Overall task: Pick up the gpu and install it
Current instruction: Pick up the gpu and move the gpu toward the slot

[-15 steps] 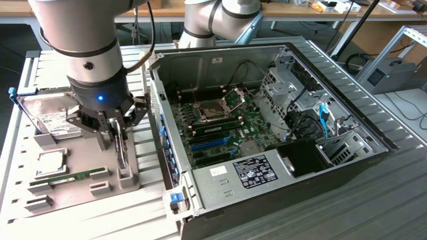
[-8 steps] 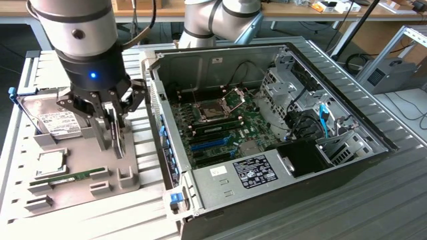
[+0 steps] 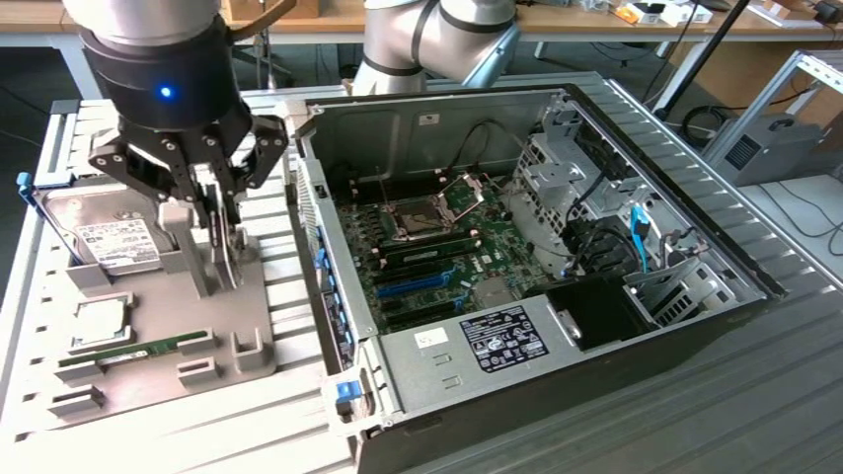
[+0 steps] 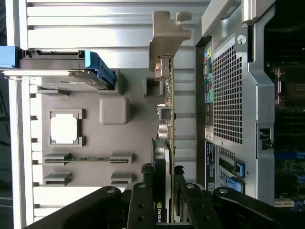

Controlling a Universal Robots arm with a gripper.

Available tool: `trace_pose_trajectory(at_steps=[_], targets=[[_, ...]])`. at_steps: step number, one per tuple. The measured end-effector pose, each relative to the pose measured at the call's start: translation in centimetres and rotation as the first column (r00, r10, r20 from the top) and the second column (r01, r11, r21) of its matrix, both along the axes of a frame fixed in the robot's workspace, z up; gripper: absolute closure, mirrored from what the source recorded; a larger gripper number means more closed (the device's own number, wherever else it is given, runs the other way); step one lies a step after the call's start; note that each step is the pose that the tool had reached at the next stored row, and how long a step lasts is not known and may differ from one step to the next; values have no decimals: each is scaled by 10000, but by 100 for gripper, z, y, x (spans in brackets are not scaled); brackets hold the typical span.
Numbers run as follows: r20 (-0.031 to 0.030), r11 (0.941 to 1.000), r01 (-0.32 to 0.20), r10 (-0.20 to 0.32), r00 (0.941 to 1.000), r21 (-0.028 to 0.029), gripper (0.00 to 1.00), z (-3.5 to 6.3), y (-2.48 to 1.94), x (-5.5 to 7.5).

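The gpu (image 3: 232,255) hangs on edge from my gripper above the grey holder tray (image 3: 158,306), on the exterior view's left beside the open computer case (image 3: 527,326). In the wrist view the gpu (image 4: 166,119) shows edge-on, its silvery bracket (image 4: 167,33) at the far end and its dark cooler face near the fingers. My gripper (image 3: 221,269) reaches down over the card, one finger on each flat side, and looks shut on it. The fingertips (image 4: 179,183) press against the card near the end away from the bracket, with my gripper (image 4: 164,186) straddling it.
On the tray lie a silver hard drive (image 3: 113,237) with a blue clip, a CPU (image 3: 99,321) and a green memory stick (image 3: 138,351). The case's perforated rear wall (image 4: 233,95) stands close beside the card. The motherboard (image 3: 421,257) with blue slots lies inside the case.
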State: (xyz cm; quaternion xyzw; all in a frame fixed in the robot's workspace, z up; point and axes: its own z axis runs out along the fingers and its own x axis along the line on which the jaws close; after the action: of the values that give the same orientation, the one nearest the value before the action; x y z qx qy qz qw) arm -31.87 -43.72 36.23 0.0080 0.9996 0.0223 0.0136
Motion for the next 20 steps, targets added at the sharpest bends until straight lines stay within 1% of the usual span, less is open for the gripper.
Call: trace_pose_trajectory(at_steps=[1, 4, 7, 11, 14, 16, 20], targets=[[6, 10000, -1, 1, 10000, 0, 73, 60, 0, 0], [14, 10000, 0, 0, 10000, 1, 73, 177, 0, 0], [17, 10000, 0, 0, 10000, -1, 73, 270, 0, 0], [24, 10000, 0, 0, 10000, 0, 73, 447, 0, 0], [24, 10000, 0, 0, 10000, 0, 73, 530, 0, 0], [25, 10000, 0, 0, 10000, 0, 73, 602, 0, 0], [26, 10000, 0, 0, 10000, 0, 73, 693, 0, 0]])
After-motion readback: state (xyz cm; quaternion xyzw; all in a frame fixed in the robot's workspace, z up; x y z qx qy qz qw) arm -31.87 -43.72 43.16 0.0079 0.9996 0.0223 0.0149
